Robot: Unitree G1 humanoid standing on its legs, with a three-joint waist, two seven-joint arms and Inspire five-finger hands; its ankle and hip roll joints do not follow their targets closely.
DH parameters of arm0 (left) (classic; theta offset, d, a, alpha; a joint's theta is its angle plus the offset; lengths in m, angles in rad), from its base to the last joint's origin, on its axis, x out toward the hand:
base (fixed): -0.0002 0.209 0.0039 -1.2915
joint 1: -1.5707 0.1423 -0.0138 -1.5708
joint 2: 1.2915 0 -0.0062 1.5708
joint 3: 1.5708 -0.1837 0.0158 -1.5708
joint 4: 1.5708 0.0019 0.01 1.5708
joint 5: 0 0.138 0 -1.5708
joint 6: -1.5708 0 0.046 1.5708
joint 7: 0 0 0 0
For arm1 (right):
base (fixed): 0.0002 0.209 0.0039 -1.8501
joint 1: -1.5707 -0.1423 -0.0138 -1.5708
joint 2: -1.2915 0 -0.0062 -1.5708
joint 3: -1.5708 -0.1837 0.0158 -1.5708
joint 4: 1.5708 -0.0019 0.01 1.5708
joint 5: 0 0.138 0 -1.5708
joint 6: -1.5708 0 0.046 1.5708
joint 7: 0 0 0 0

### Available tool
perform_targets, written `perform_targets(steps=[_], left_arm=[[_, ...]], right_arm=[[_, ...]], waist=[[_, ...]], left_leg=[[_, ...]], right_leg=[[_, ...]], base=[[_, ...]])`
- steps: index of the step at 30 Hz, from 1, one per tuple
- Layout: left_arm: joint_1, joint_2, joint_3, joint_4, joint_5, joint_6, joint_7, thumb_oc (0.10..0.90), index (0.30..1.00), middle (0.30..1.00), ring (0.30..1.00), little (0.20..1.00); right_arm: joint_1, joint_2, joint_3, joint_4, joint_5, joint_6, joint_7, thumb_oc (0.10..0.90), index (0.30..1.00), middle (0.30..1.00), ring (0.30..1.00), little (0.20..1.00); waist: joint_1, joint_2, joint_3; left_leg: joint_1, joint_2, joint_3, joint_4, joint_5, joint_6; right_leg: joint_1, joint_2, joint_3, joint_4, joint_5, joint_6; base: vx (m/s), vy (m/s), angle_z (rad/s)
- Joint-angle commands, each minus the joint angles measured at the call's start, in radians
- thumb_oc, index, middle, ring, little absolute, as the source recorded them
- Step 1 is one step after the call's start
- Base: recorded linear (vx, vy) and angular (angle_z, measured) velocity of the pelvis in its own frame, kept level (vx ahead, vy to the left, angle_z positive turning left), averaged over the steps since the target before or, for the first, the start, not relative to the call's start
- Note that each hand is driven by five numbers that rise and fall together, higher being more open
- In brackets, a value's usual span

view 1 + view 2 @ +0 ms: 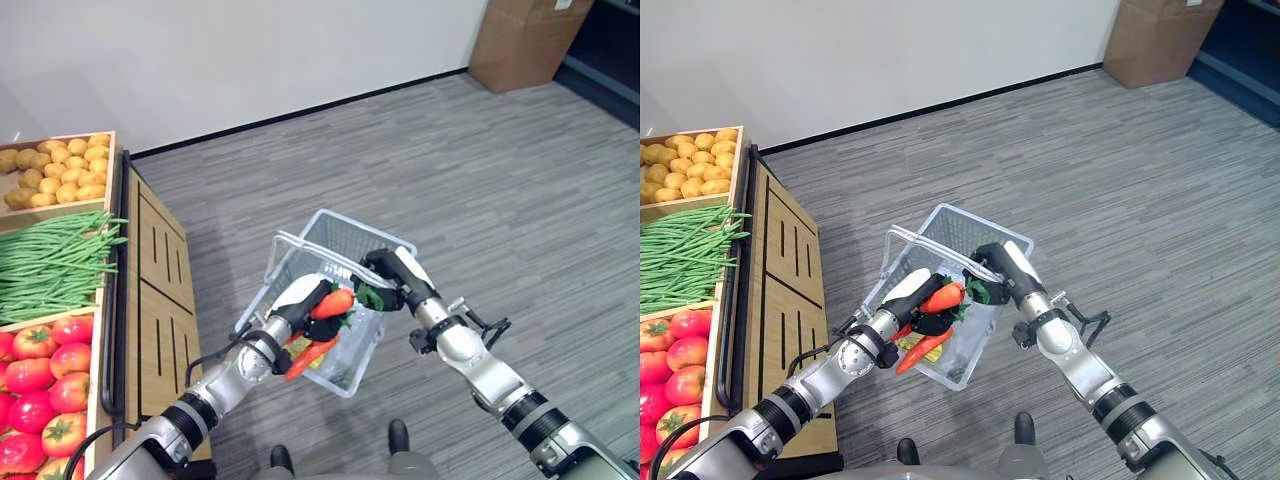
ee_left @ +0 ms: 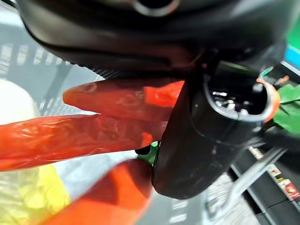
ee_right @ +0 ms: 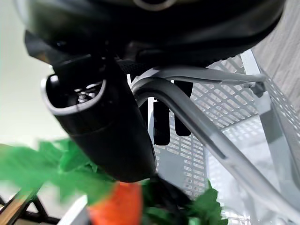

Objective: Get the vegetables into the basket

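Basket (image 1: pixel 345 240): clear whitish plastic, hanging above the floor, right of the produce shelf.
Right robot hand (image 1: pixel 392 274): curled round the basket handle (image 3: pixel 187 110).
Left robot hand (image 1: pixel 300 303): over the basket, pinching a carrot (image 1: pixel 333 303).
Other vegetables: more carrots (image 1: pixel 308 358) inside the basket.

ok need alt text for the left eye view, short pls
The robot's left hand holds an orange carrot with green leaves over a clear whitish plastic basket, whose handle the right hand grips above the grey plank floor. At left, a wooden produce stand holds potatoes, green beans and tomatoes.
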Motion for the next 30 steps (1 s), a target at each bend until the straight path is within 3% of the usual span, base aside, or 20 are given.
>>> perform_targets(steps=[1,5,6,7,8,12,19,25,26,30], left_arm=[[-0.121,-0.028,0.002,0.067,0.055,-0.033,0.078,0.400,0.300,0.300,0.300,0.300],[-0.121,-0.057,0.010,0.138,0.136,0.021,0.114,0.400,0.300,0.300,0.300,0.300],[-0.120,-0.074,0.021,0.170,0.159,0.049,0.133,0.535,0.489,0.489,0.489,0.489],[-0.122,-0.079,0.021,0.174,0.173,0.054,0.137,0.790,0.846,0.846,0.846,0.846],[-0.123,-0.081,0.021,0.177,0.189,0.060,0.139,0.900,1.000,1.000,1.000,1.000],[-0.142,-0.087,0.014,0.179,0.284,0.095,0.152,0.900,1.000,1.000,1.000,1.000],[-0.116,-0.087,0.038,0.100,0.293,0.099,0.161,0.900,1.000,1.000,1.000,1.000],[-0.098,-0.069,0.046,0.000,0.215,0.050,0.156,0.900,1.000,1.000,1.000,1.000],[-0.064,-0.035,0.057,-0.108,0.133,0.007,0.118,0.900,1.000,1.000,1.000,1.000],[-0.020,0.016,0.065,-0.223,0.041,-0.030,0.047,0.900,1.000,1.000,1.000,1.000]], right_arm=[[-0.183,0.084,-0.042,-0.194,0.100,-0.212,-0.028,0.400,0.300,0.300,0.300,0.300],[-0.194,0.090,-0.026,-0.227,0.100,-0.206,-0.033,0.400,0.300,0.300,0.300,0.300],[-0.196,0.093,-0.022,-0.229,0.096,-0.200,-0.039,0.400,0.300,0.300,0.300,0.300],[-0.196,0.092,-0.023,-0.230,0.093,-0.198,-0.042,0.400,0.300,0.300,0.300,0.300],[-0.195,0.089,-0.026,-0.233,0.089,-0.195,-0.046,0.400,0.300,0.300,0.300,0.300],[-0.186,0.078,-0.037,-0.232,0.064,-0.181,-0.059,0.400,0.300,0.300,0.300,0.300],[-0.152,0.056,-0.103,-0.179,-0.007,-0.157,-0.113,0.400,0.300,0.300,0.300,0.300],[-0.121,0.056,-0.167,-0.076,-0.034,-0.143,-0.159,0.400,0.300,0.300,0.300,0.300],[-0.100,0.072,-0.202,0.023,-0.051,-0.129,-0.187,0.400,0.300,0.300,0.300,0.300],[-0.088,0.078,-0.230,0.112,-0.078,-0.111,-0.205,0.400,0.300,0.300,0.300,0.300]], waist=[[-0.006,-0.045,-0.065],[-0.003,-0.048,-0.065],[-0.002,-0.049,-0.062],[-0.002,-0.049,-0.061],[-0.002,-0.050,-0.061],[0.001,-0.053,-0.062],[0.007,-0.057,-0.064],[0.009,-0.058,-0.069],[0.015,-0.053,-0.072],[0.023,-0.050,-0.072]], left_leg=[[0.017,-0.006,0.024,0.002,-0.054,-0.006],[0.014,-0.007,0.025,0.002,-0.053,-0.005],[0.013,-0.007,0.024,0.002,-0.052,-0.005],[0.012,-0.007,0.024,0.002,-0.052,-0.004],[0.012,-0.008,0.023,0.002,-0.053,-0.004],[0.010,-0.007,0.018,0.002,-0.053,-0.003],[0.012,-0.007,0.011,0.002,-0.056,0.000],[0.015,-0.008,0.007,0.002,-0.058,0.001],[0.019,-0.009,0.005,0.002,-0.060,0.003],[0.020,-0.011,0.000,0.002,-0.061,0.004]], right_leg=[[0.048,0.000,-0.031,-0.001,-0.067,0.037],[0.045,-0.001,-0.032,-0.001,-0.065,0.035],[0.044,-0.001,-0.032,-0.001,-0.064,0.035],[0.044,-0.002,-0.033,-0.001,-0.064,0.034],[0.044,-0.002,-0.033,-0.001,-0.064,0.035],[0.045,-0.002,-0.036,-0.001,-0.064,0.035],[0.051,-0.003,-0.042,-0.001,-0.068,0.034],[0.057,-0.003,-0.046,-0.001,-0.070,0.035],[0.061,-0.003,-0.046,-0.001,-0.072,0.034],[0.064,-0.002,-0.049,-0.001,-0.073,0.034]], base=[[0.00,0.000,0.00],[0.00,0.000,0.00],[-0.01,-0.002,-0.04],[-0.01,-0.003,-0.04],[0.00,0.000,0.00],[0.00,0.000,0.00],[0.00,0.000,0.00],[0.00,-0.001,0.01],[0.00,0.000,0.00],[0.00,0.000,0.01]])
